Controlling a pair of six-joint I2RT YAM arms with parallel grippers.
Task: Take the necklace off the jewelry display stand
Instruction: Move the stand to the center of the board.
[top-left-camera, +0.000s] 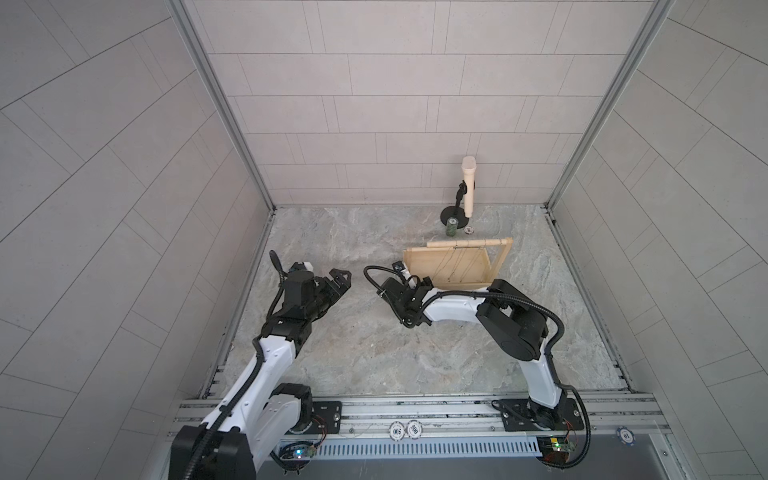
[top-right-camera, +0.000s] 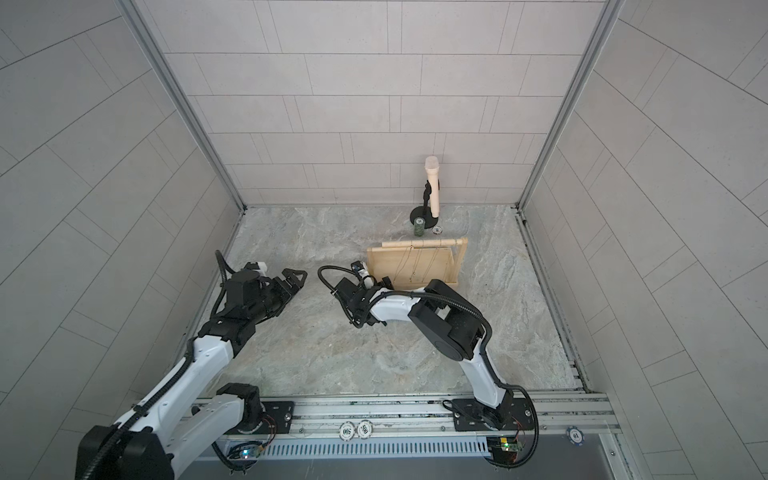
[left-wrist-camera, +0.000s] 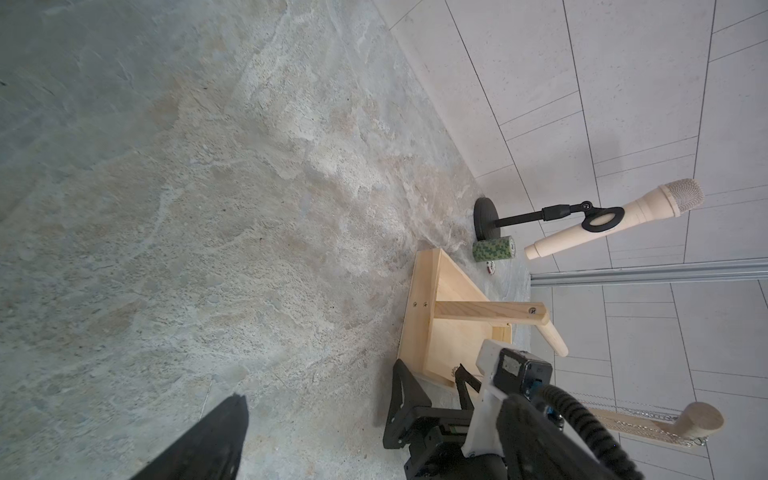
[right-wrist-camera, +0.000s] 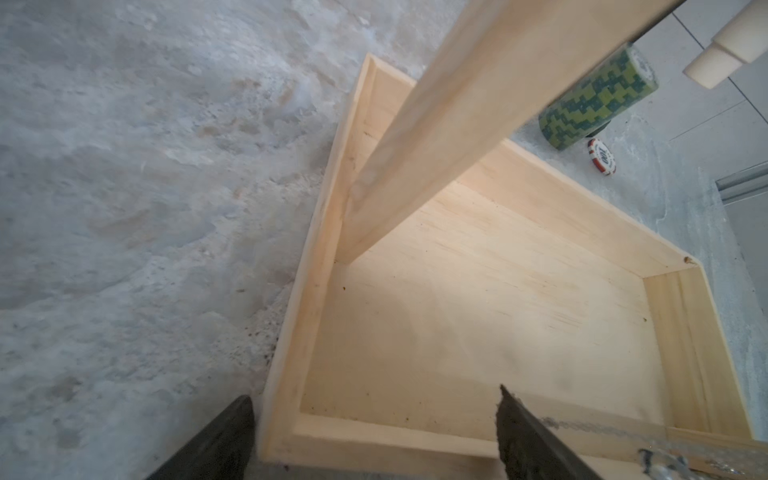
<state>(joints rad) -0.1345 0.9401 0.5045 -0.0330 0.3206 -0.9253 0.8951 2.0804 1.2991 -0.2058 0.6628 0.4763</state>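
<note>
The pale wooden jewelry display stand (top-left-camera: 428, 268) (top-right-camera: 384, 264) sits right of the table's centre, its dowel bar (top-left-camera: 465, 244) along the far side. The necklace (top-left-camera: 451, 261) (top-right-camera: 415, 262) hangs from the dowel as thin chain strands. My right gripper (top-left-camera: 420, 283) (right-wrist-camera: 374, 395) is open at the stand's near left corner. One finger (right-wrist-camera: 224, 440) is outside the tray wall and the other (right-wrist-camera: 523, 436) is over the tray floor (right-wrist-camera: 457, 311), close to a chain (right-wrist-camera: 590, 428). My left gripper (top-left-camera: 341, 280) (top-right-camera: 297, 278) hovers open and empty left of the stand.
A cream microphone on a black round-based stand (top-left-camera: 468, 187) stands at the back wall. A green chip stack (top-left-camera: 450, 229) and a single red-and-white chip (top-left-camera: 468, 230) lie just behind the rack. More chips (top-left-camera: 405, 430) rest on the front rail. Walls enclose three sides.
</note>
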